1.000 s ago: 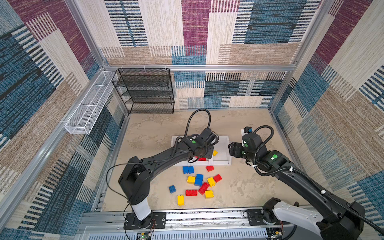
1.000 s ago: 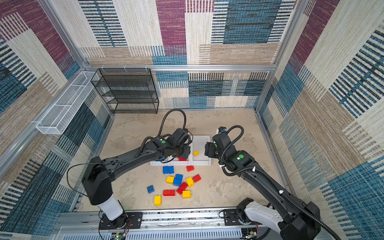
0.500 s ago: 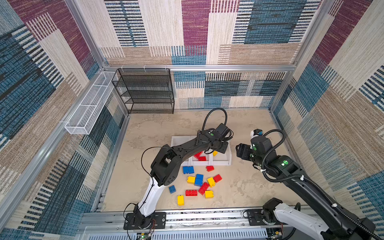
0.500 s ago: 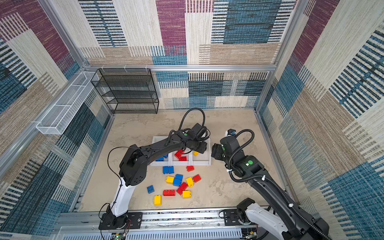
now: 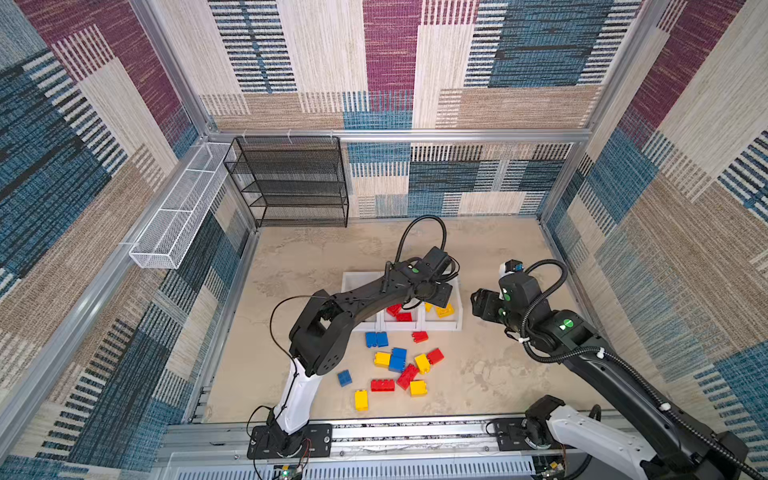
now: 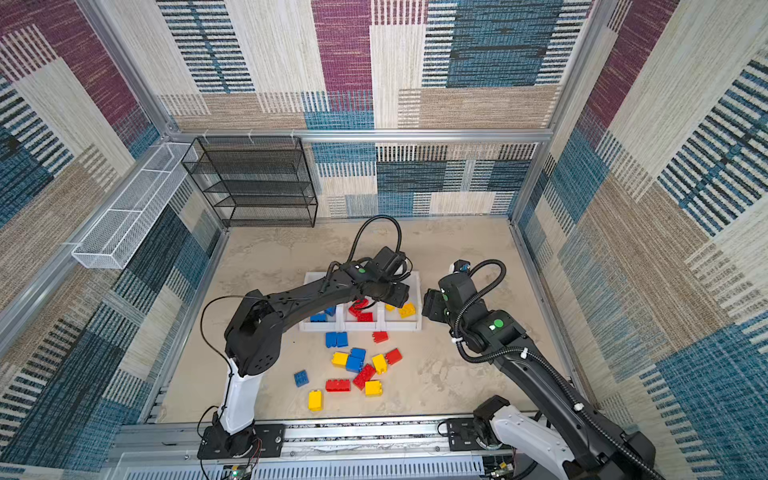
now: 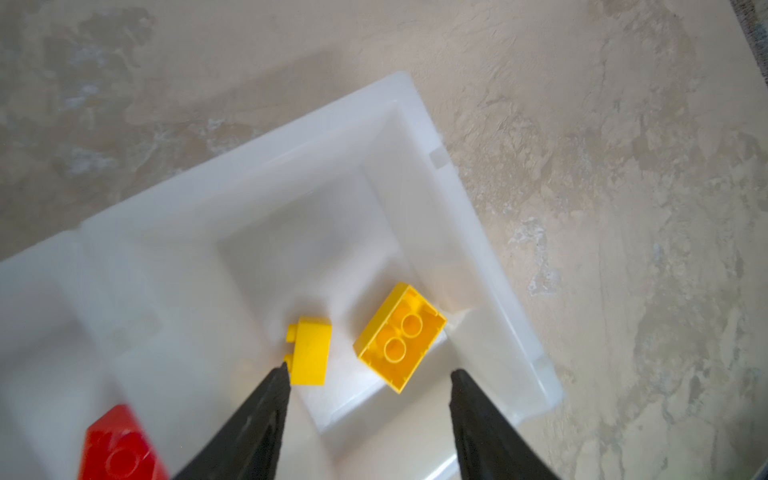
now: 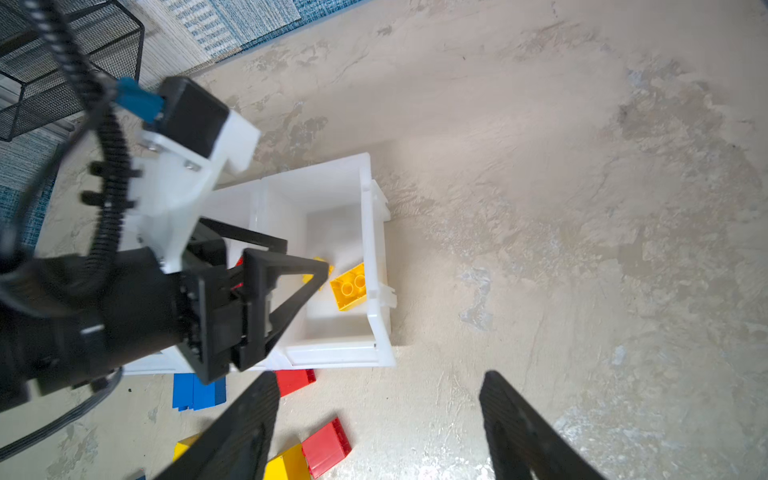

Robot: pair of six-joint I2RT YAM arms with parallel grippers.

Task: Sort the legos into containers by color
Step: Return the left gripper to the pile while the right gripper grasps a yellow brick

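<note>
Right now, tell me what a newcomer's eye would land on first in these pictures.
The scatter of red, blue and yellow legos on the tabletop in front of the white containers catches the eye first. Next comes the left gripper, open above the end bin, where two yellow bricks lie. The right gripper hangs open beside that bin, holding nothing.

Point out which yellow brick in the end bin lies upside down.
The larger oblong yellow brick: its hollow underside faces up. The smaller yellow brick beside it lies on its side, studs pointing sideways.
</note>
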